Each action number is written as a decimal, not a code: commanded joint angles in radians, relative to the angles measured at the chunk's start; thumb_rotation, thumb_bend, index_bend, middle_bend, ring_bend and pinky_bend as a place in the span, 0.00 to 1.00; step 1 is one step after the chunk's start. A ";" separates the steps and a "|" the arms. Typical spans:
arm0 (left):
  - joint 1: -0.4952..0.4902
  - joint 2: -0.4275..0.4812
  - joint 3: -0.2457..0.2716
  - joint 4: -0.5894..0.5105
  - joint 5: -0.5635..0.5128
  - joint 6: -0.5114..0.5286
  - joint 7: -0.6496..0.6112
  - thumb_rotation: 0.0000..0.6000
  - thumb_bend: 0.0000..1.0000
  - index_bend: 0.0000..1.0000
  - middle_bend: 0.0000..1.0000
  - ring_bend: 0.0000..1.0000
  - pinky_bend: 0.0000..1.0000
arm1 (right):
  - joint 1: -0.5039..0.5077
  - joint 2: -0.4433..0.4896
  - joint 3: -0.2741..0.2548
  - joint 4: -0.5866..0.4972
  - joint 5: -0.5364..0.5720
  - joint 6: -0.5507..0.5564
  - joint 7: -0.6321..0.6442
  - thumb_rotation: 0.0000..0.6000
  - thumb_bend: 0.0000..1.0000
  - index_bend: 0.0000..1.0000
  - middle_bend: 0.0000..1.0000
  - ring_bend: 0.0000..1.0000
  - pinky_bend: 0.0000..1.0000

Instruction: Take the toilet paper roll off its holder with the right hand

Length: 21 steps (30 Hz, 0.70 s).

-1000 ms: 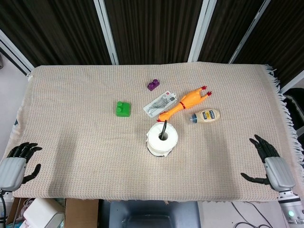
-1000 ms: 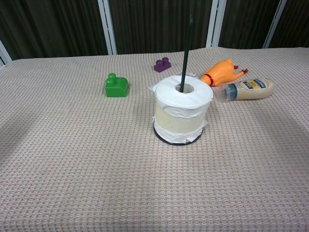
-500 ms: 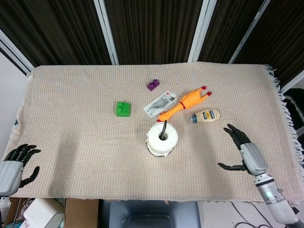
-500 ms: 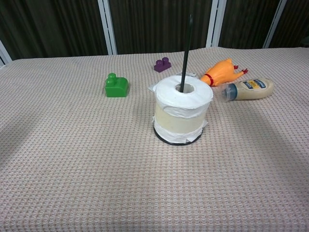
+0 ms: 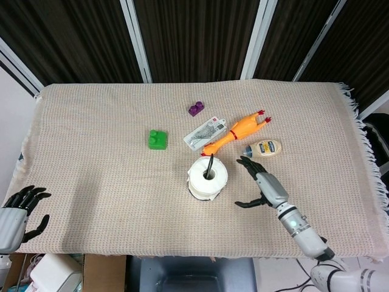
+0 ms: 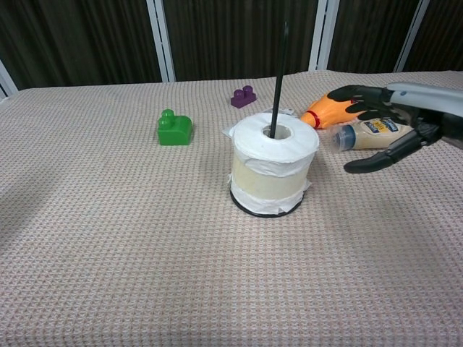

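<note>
A white toilet paper roll [image 5: 208, 177] [image 6: 274, 164] stands on a round black holder base at the table's middle, with the holder's thin black rod [image 6: 278, 76] rising through its core. My right hand [image 5: 262, 185] [image 6: 394, 119] hovers open just right of the roll, fingers spread toward it, a short gap away and not touching. My left hand [image 5: 15, 213] rests open at the table's front left corner, far from the roll; the chest view does not show it.
Behind the roll lie an orange rubber chicken [image 5: 236, 133], a mayonnaise bottle [image 5: 262, 148] near my right hand, and a flat white packet [image 5: 203, 132]. A green block [image 5: 157, 139] and a purple block [image 5: 196, 109] sit further left and back. The beige cloth [image 5: 91, 152] covers the table.
My right hand has swept from the table's front right edge leftward to just beside the roll, entering the chest view. The left hand and the roll have stayed put.
</note>
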State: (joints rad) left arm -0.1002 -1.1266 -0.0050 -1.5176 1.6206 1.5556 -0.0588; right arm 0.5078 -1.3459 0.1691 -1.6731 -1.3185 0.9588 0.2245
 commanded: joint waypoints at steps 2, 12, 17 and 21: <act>-0.001 0.002 0.003 0.000 0.005 0.000 -0.002 1.00 0.41 0.30 0.22 0.15 0.25 | 0.038 -0.065 0.016 0.031 0.047 -0.011 -0.080 1.00 0.05 0.00 0.00 0.00 0.14; 0.000 0.004 0.006 0.003 0.013 0.002 -0.011 1.00 0.42 0.30 0.23 0.16 0.25 | 0.084 -0.179 0.040 0.105 0.106 0.007 -0.186 1.00 0.05 0.00 0.00 0.00 0.14; 0.000 0.006 0.011 0.005 0.024 0.006 -0.013 1.00 0.42 0.30 0.23 0.16 0.26 | 0.104 -0.243 0.046 0.172 0.112 0.018 -0.211 1.00 0.05 0.00 0.00 0.00 0.13; 0.001 0.006 0.012 0.005 0.026 0.006 -0.013 1.00 0.42 0.30 0.23 0.16 0.26 | 0.122 -0.281 0.043 0.228 0.109 -0.006 -0.193 1.00 0.05 0.00 0.00 0.00 0.12</act>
State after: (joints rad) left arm -0.0994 -1.1209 0.0065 -1.5126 1.6461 1.5621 -0.0720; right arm 0.6184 -1.6083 0.2125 -1.4675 -1.2089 0.9680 0.0182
